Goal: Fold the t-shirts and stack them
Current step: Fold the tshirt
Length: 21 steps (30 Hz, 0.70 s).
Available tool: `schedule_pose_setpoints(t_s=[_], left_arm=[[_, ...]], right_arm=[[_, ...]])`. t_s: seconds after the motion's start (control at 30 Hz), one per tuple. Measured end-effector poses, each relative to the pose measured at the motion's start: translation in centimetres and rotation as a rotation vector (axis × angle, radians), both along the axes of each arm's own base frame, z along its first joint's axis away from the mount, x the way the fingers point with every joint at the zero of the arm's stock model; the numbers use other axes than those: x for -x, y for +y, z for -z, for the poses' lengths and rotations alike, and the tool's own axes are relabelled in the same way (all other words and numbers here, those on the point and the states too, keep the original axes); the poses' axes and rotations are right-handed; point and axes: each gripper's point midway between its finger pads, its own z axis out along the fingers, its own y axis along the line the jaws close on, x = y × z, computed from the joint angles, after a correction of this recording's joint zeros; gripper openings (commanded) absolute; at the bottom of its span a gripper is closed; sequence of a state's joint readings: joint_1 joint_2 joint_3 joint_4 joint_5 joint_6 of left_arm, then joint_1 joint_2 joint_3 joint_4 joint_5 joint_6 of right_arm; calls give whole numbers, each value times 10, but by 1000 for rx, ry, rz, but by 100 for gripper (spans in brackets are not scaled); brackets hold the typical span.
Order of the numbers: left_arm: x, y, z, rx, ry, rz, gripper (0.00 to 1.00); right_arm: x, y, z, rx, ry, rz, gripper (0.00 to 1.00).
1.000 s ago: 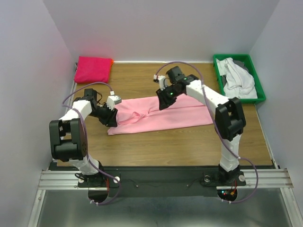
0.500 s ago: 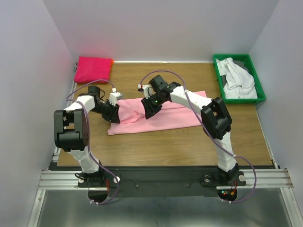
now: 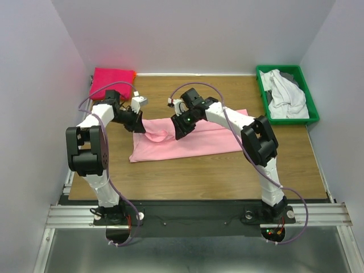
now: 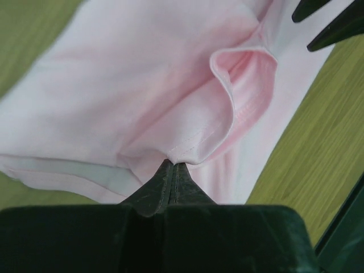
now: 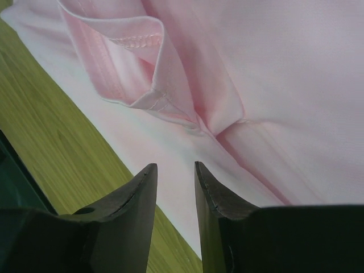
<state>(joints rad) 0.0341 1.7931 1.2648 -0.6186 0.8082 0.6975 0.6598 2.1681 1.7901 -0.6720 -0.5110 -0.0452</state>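
A light pink t-shirt (image 3: 199, 136) lies spread across the middle of the wooden table, with a bunched fold near its left end. My left gripper (image 3: 142, 126) is shut on the hem of that fold (image 4: 181, 154) and holds it a little raised. My right gripper (image 3: 179, 132) is open and empty just above the shirt (image 5: 284, 85), next to the rumpled sleeve fold (image 5: 148, 74). Its fingertips (image 4: 330, 23) show at the top right of the left wrist view. A folded magenta t-shirt (image 3: 112, 83) lies at the far left corner.
A green bin (image 3: 305, 85) at the far right holds crumpled white and grey shirts (image 3: 284, 94). White walls close the table on three sides. Bare wood (image 3: 216, 170) shows in front of the pink shirt.
My left gripper has moved away and to the right, lifting the hem of the shirt's fold. My right gripper swung left from the shirt's middle to the fold and stays open.
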Motion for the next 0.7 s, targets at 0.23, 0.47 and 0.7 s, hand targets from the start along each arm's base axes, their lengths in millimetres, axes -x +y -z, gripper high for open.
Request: schedule_pose_setpoints(t_s=[0.23, 0.47, 0.7], left_arm=[[-42, -4, 1, 40, 22, -51, 6], [-64, -6, 7, 73, 60, -123, 36], [-55, 0, -14, 75, -9, -185, 34]], right_arm=[[-32, -22, -4, 2, -33, 85, 38], [-42, -38, -5, 16, -53, 125, 34], [-33, -28, -18, -41, -42, 86, 28]])
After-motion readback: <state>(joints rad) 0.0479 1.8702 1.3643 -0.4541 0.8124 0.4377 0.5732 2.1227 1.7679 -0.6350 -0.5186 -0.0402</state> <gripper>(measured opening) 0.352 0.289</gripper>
